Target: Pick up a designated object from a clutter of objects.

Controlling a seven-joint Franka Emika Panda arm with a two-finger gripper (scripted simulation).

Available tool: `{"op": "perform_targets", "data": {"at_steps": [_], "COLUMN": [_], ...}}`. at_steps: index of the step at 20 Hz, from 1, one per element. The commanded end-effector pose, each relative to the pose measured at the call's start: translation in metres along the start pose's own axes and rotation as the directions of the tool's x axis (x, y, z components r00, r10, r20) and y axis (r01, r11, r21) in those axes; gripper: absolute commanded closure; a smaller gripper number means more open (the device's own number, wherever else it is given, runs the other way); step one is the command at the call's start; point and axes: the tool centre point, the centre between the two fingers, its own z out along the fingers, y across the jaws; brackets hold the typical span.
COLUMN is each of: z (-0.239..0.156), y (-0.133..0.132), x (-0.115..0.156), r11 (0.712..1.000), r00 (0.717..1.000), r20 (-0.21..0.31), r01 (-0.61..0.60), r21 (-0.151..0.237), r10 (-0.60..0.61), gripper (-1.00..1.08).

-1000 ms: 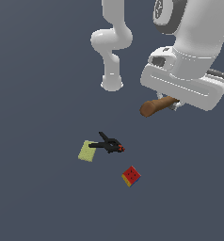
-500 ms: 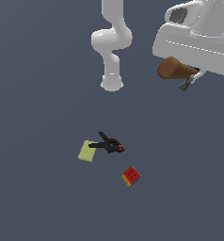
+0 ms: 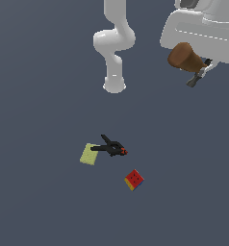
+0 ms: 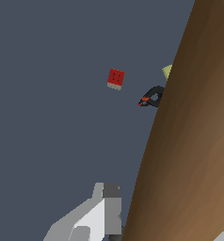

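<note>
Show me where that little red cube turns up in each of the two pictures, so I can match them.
Exterior view: the red cube lies on the grey floor, low in the picture, just right of centre.
Wrist view: the same red cube shows small and far off, beyond the big brown hammer handle close to the camera.
Shared landmark: the black clamp with red tips lies near the cube in both.

The hammer point(image 4: 198, 141) hides part of the clamp point(image 4: 151, 97) and yellow-green pad point(image 4: 167, 71).

Brown-handled hammer point(image 3: 186, 58) hangs aloft (dark head point(image 3: 199, 76) lowest), clutter point(image 3: 111, 148) far below.
</note>
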Motion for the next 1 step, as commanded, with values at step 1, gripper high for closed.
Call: {"op": "perform_targets", "data": {"at_steps": [1], "z": [-0.0009], "y": [-0.0003], "x": [0.0007], "r11": [1.0], "r00": [1.0], "r20": [-0.002], "r01": [0.0], "r21": [0.002], "r10": [0.0], "gripper": [1.08]}}
